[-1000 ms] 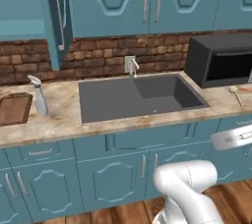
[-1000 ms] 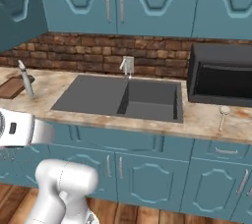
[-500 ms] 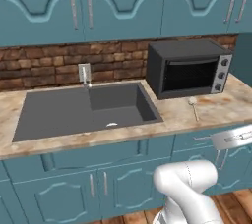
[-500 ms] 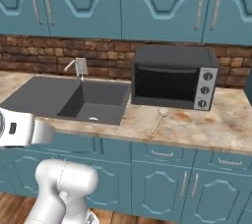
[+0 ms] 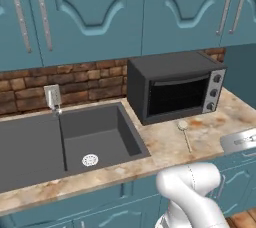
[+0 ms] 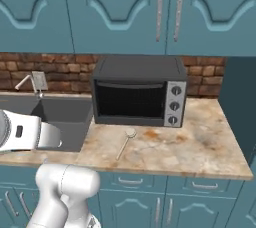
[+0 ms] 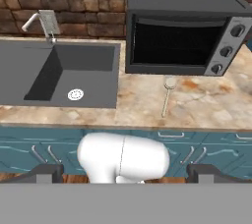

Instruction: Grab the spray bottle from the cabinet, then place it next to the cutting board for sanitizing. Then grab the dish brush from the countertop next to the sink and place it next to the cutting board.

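The dish brush [image 5: 185,134] [image 6: 124,143] [image 7: 167,95] lies on the marbled countertop [image 5: 167,148] [image 6: 192,142] [image 7: 209,104], just in front of the black toaster oven and right of the sink [image 5: 97,126] [image 6: 67,113] [image 7: 47,73]. Its round whitish head points toward the oven. My gripper [image 7: 127,173] hangs low in front of the counter's edge, well short of the brush, open, with nothing between its fingertips [image 7: 47,171]. The spray bottle and the cutting board are out of view.
A black toaster oven [image 5: 175,86] [image 6: 137,92] [image 7: 182,34] stands against the brick wall behind the brush. A silver faucet [image 5: 52,97] [image 7: 44,21] rises at the sink's back. Shut teal wall cabinets [image 5: 100,12] hang overhead, with drawers [image 7: 29,142] below the counter.
The whole picture has slid left as the base drove right: board and bottle left the view, the sink moved left, and oven and brush came to the middle. The gripper stays open.
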Available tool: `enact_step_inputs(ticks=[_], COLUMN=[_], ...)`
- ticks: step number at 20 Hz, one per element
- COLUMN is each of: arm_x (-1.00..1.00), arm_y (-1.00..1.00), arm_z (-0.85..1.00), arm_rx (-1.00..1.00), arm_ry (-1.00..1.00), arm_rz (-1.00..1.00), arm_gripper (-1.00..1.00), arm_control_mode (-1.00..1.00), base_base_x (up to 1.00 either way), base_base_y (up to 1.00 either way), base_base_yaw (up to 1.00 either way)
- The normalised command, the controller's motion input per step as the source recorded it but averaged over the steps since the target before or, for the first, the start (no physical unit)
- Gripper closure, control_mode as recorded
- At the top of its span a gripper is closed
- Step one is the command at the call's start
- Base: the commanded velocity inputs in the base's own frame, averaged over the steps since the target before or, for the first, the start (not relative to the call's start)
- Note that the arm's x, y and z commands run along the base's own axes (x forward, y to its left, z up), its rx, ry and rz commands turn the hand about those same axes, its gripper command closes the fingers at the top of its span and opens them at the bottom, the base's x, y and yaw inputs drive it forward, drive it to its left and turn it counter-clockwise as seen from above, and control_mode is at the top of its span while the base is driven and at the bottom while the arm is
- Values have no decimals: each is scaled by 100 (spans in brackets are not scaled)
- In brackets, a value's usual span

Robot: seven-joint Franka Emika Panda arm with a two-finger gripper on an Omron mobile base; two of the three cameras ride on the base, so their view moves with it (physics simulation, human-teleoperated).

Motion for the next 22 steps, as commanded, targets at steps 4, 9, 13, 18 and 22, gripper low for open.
enact_step_inputs(ticks=[4, 9, 13, 18, 22], arm_x=[0, 0, 0, 0, 0], arm_y=[0, 0, 0, 0, 0], arm_z=[0, 0, 0, 0, 0], arm_rx=[0, 0, 0, 0, 0], arm_ry=[0, 0, 0, 0, 0], arm_rz=[0, 0, 0, 0, 0], arm_gripper=[-100, -100, -100, -100, -100], arm_control_mode=[100, 100, 100, 100, 100], base_base_x=[21, 4, 0, -9, -21], base_base_y=[4, -58, -81, -18, 0], base_base_yaw=[-12, 24, 36, 13, 1])
